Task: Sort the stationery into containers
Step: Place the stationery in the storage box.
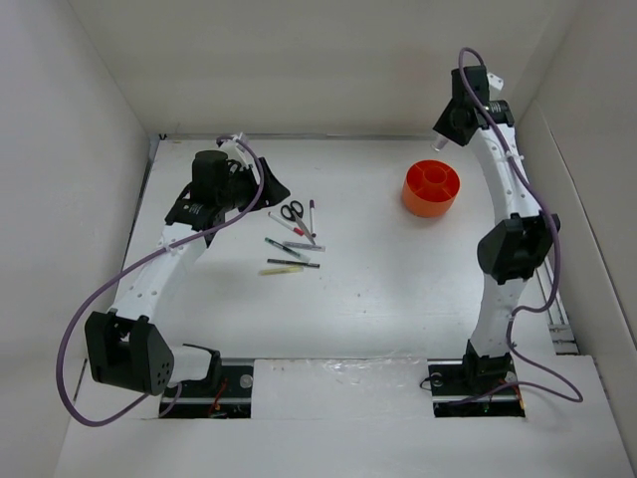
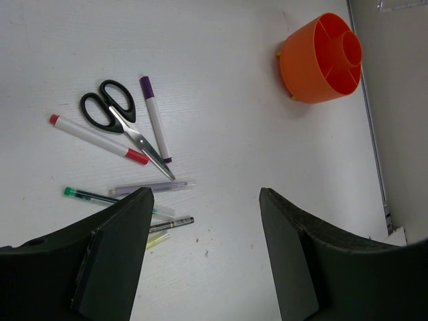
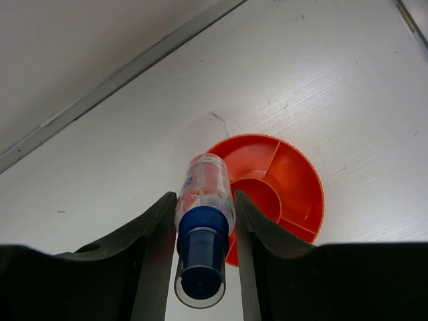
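Note:
The stationery lies in a loose cluster left of centre (image 1: 294, 237). In the left wrist view I see black-handled scissors (image 2: 117, 114), a purple-capped marker (image 2: 155, 122), a white marker with red ends (image 2: 97, 139), a grey pen (image 2: 150, 188), a green-tipped pen (image 2: 93, 196), a dark pen (image 2: 171, 224) and a yellow stick (image 2: 158, 239). The orange divided cup (image 1: 431, 189) stands at the back right and also shows in the left wrist view (image 2: 321, 59). My left gripper (image 2: 207, 254) is open and empty, just left of the cluster (image 1: 273, 186). My right gripper (image 3: 204, 210) is shut on a small clear bottle with a blue cap (image 3: 204, 184), above the cup's far rim (image 3: 287, 177).
White walls enclose the table on the left, back and right. A metal strip (image 3: 120, 77) runs along the back edge close behind the cup. A rail (image 1: 557, 309) runs along the right side. Purple cables hang from both arms.

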Robot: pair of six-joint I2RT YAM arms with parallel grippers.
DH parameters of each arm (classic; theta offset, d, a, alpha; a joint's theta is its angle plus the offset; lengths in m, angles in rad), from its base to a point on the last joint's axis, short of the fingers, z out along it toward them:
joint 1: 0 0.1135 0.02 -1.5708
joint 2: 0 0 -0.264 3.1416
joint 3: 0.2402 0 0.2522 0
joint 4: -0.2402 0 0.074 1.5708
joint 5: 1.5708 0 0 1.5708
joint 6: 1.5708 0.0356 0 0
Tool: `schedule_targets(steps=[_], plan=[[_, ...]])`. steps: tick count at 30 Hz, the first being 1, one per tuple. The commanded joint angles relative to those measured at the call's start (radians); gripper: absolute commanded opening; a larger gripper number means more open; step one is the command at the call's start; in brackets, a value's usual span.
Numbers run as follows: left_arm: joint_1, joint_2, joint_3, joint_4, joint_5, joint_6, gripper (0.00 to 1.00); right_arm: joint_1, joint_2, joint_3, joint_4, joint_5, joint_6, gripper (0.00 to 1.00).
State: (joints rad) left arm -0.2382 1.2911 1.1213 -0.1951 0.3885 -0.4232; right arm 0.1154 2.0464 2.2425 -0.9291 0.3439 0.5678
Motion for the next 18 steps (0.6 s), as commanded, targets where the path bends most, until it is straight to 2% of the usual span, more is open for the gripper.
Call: schedule_targets(steps=[1,8,12,15,17,18], plan=[[0.005,-0.033,0.006,0.003,0.000,0.015,0.61,-0.016,0.058,0.054,0.026,0.006,-0.009,0.03],[0.005,-0.024,0.026,-0.017,-0.010,0.015,0.61,-0.046,0.152,0.104,0.026,-0.040,-0.019,0.03],[0.005,-0.024,0.035,-0.017,-0.010,0.015,0.61,-0.046,0.164,0.077,0.026,-0.049,-0.019,0.03],[0.005,-0.015,0.035,-0.017,-0.010,0.015,0.61,-0.046,0.164,0.046,0.036,-0.049,-0.019,0.16],[0.005,-0.006,0.044,-0.017,-0.010,0.015,0.61,-0.046,0.164,0.046,0.046,-0.049,-0.019,0.29],[0.005,-0.006,0.044,-0.017,-0.010,0.015,0.61,-0.046,0.164,0.046,0.046,-0.049,-0.019,0.30]])
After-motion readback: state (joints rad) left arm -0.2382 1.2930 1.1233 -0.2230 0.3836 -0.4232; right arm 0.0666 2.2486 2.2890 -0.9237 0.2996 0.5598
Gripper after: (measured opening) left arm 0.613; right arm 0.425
